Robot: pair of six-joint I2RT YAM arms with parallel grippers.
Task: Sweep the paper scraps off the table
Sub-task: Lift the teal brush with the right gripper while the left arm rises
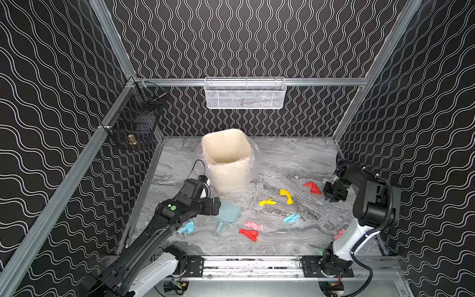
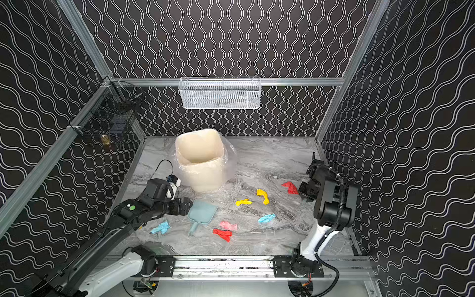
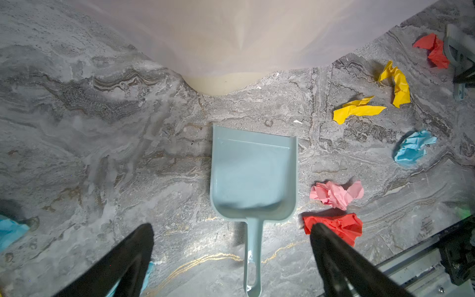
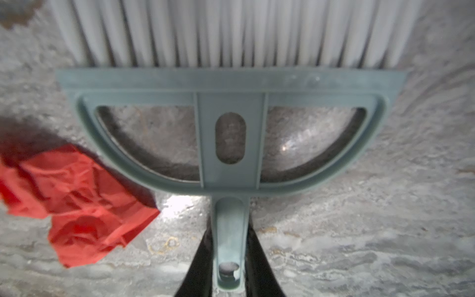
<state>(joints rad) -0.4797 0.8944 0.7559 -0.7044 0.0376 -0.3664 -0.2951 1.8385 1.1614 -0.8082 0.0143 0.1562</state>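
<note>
Two claws ready sweeping tools: right claw (image 4: 230,232) seemingly clamped on the pale-blue plastic hand brush (image 4: 231,180), left claw (image 3: 231,227) splayed above the handle of the pale-blue plastic dustpan (image 3: 253,174).

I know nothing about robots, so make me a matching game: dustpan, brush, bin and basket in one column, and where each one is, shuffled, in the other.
1. dustpan
2. brush
3. bin
4. basket

A. hangs on the back rail
B. right gripper straddles its handle
C. lies flat and empty on the table
D. stands upright on the table

Pairs: 1-C, 2-B, 3-D, 4-A
</note>
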